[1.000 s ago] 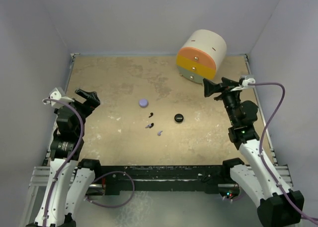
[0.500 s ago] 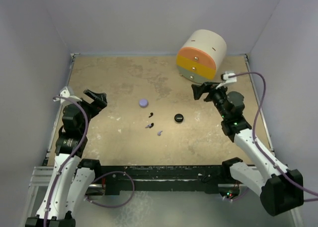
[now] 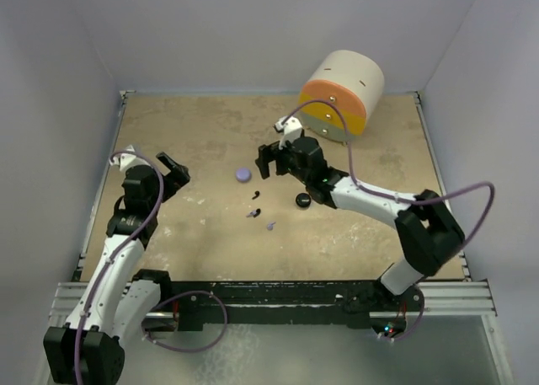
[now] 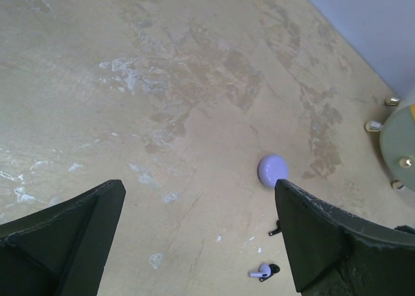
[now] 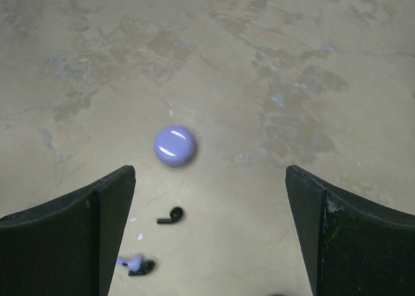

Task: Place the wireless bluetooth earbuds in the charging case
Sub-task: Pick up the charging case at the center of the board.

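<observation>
1. Tan, mottled desk [image 3: 194,132] carries everything. A drum [image 3: 341,94] with an orange and yellow face lies tilted at its far right corner.
2. The earbuds [image 3: 254,212] lie loose near the desk's middle, in no claw. A black bud [image 3: 256,193] lies farthest back, and a dark and lavender pair lies close together just nearer. A lavender bud [image 3: 270,226] is nearest the arms.
3. The lavender puck [image 3: 244,174] sits just beyond the buds, slightly left. The black puck [image 3: 303,200] sits to their right, apart from them.
4. The right claw [image 3: 269,161] hangs above the desk just right of the lavender puck, jaws spread wide and grasping nothing. Its wrist view shows that puck between the fingers [image 5: 71,238], with three buds nearer the camera.
5. The left claw [image 3: 174,171] hovers near the desk's left side, well apart from the buds, released and empty. Its wrist view shows the lavender puck and some buds close by its right-hand finger.
</observation>
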